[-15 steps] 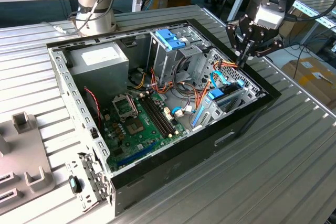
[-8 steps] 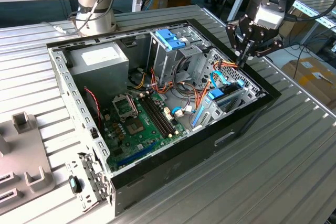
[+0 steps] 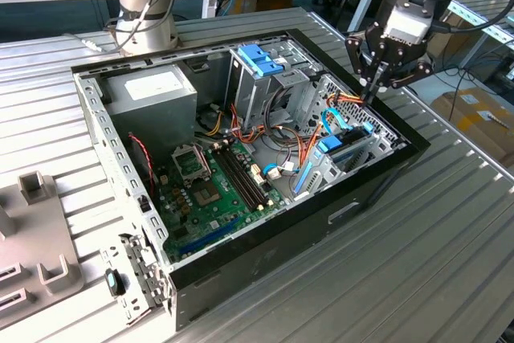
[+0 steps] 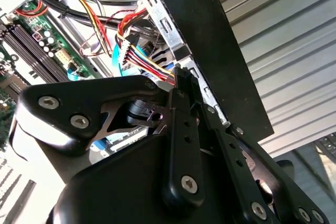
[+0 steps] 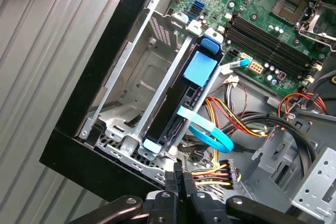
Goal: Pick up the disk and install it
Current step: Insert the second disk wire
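Note:
The disk [image 5: 169,118] stands on edge in the bay at the corner of the open computer case [image 3: 353,198]. Its dark body is framed by a light-blue carrier rail with a blue tab at one end. In the exterior view the disk [image 3: 344,150] sits low at the case's right side. My gripper [image 3: 371,94] hangs above that corner, apart from the disk, its black fingers shut on some wires. In both wrist views the gripper [image 5: 178,178] [image 4: 179,75] holds a bundle of red, yellow and black wires [image 5: 216,174] beside the bay.
A motherboard [image 3: 213,190] and a grey power supply [image 3: 152,90] fill the case. A darker blue bracket [image 3: 261,60] tops the metal drive cage. Light-blue flat cables [image 5: 207,129] loop over the disk. Grey fixtures [image 3: 32,222] lie at the exterior view's left; another arm's base [image 3: 144,14] stands behind.

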`<state>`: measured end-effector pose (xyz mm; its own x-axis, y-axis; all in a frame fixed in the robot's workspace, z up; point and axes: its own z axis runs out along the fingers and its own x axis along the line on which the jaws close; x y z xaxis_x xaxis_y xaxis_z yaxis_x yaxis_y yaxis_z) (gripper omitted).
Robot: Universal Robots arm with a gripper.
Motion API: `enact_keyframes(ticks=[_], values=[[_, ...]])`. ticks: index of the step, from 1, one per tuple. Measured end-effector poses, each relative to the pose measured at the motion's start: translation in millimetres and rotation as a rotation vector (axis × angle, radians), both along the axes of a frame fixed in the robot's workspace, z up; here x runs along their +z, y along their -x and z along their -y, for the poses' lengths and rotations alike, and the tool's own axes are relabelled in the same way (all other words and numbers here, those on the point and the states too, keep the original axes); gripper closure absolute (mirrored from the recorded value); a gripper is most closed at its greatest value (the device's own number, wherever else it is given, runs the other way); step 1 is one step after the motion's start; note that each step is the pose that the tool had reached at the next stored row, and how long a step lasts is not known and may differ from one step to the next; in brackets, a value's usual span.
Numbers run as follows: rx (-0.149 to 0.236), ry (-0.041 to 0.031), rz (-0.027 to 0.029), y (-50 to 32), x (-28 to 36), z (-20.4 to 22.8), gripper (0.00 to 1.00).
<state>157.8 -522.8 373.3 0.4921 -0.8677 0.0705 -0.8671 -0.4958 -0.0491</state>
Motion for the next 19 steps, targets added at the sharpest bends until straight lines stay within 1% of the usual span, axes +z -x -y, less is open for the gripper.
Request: enact_keyframes(ticks=[6, 7, 10, 12, 15, 19], values=[[-0.093, 0.0002, 0.0000, 0.1, -1.6, 0.0, 0.84], [-0.116, 0.0000, 0.0000, 0.1, -2.3, 0.0, 0.84], [-0.206, 0.0001, 0.0000, 0.1, -4.4, 0.0, 0.84], [-0.249, 0.0001, 0.0000, 0.1, -4.9, 0.0, 0.84], [-0.275, -0.0001, 0.0000, 0.2, -5.0, 0.0, 0.84], [-0.288, 0.0000, 0.0000, 1.9, -5.2, 0.0, 0.84]])
